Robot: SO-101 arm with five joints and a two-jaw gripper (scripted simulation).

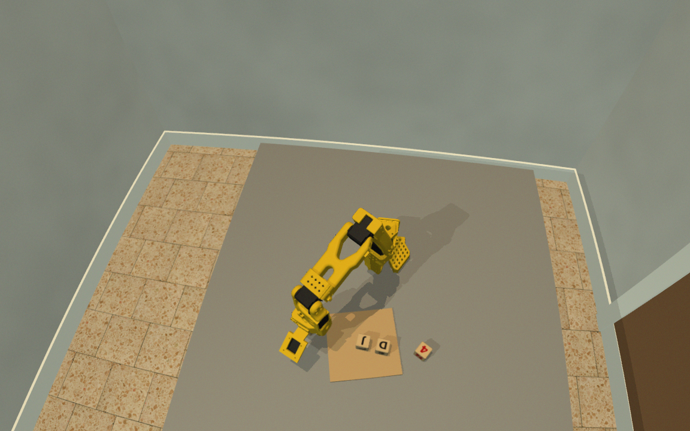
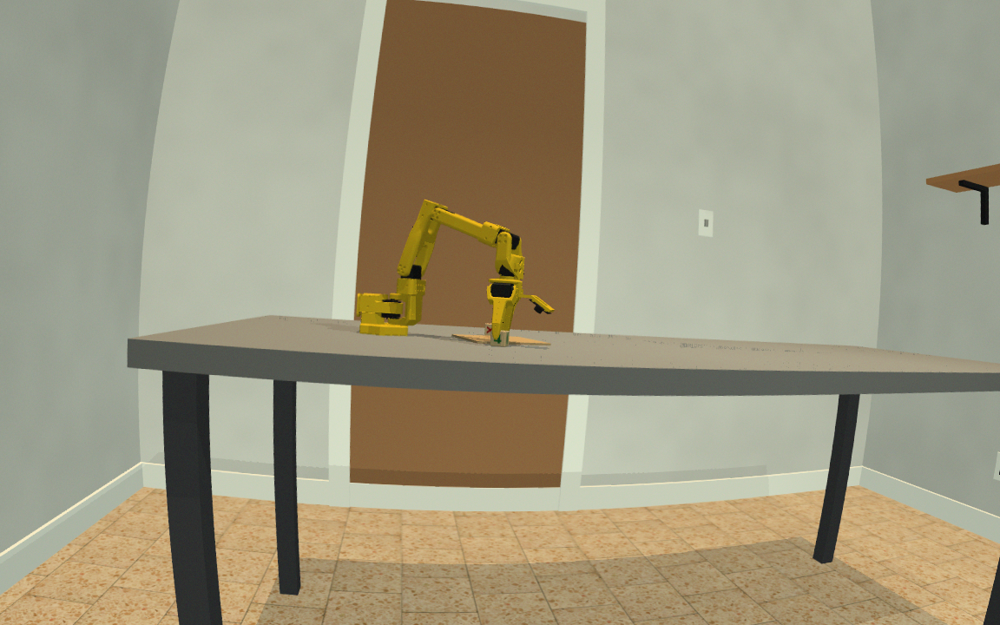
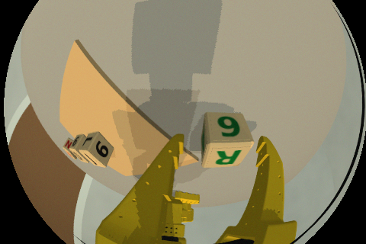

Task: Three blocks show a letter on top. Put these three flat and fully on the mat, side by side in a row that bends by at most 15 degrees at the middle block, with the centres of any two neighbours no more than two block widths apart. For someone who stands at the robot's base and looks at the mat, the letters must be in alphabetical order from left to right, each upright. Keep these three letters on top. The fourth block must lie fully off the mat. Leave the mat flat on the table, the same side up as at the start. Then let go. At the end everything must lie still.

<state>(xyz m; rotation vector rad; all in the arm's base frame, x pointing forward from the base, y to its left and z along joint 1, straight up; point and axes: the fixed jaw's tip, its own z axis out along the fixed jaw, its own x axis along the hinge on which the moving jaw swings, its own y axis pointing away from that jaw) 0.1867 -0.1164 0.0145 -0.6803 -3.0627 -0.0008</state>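
Observation:
My gripper (image 3: 221, 141) (image 2: 499, 334) is open and lowered around the R block (image 3: 223, 154) (image 2: 504, 340), one finger on either side, with a visible gap at the right finger. This block lies on the table beside the mat (image 1: 358, 369) (image 3: 88, 95), with green R on top; the arm hides it in the top view. On the mat, the J block (image 1: 362, 342) (image 3: 102, 149) and the D block (image 1: 382, 346) lie flat side by side, letters up. From the base, D is left of J and both are upright. The red 4 block (image 1: 422, 351) lies off the mat, beyond D.
The arm's base (image 2: 383, 328) stands on the table (image 1: 471, 300) behind the mat. The mat's near corner lies close to the left finger in the wrist view. The arm's shadow falls over part of the mat.

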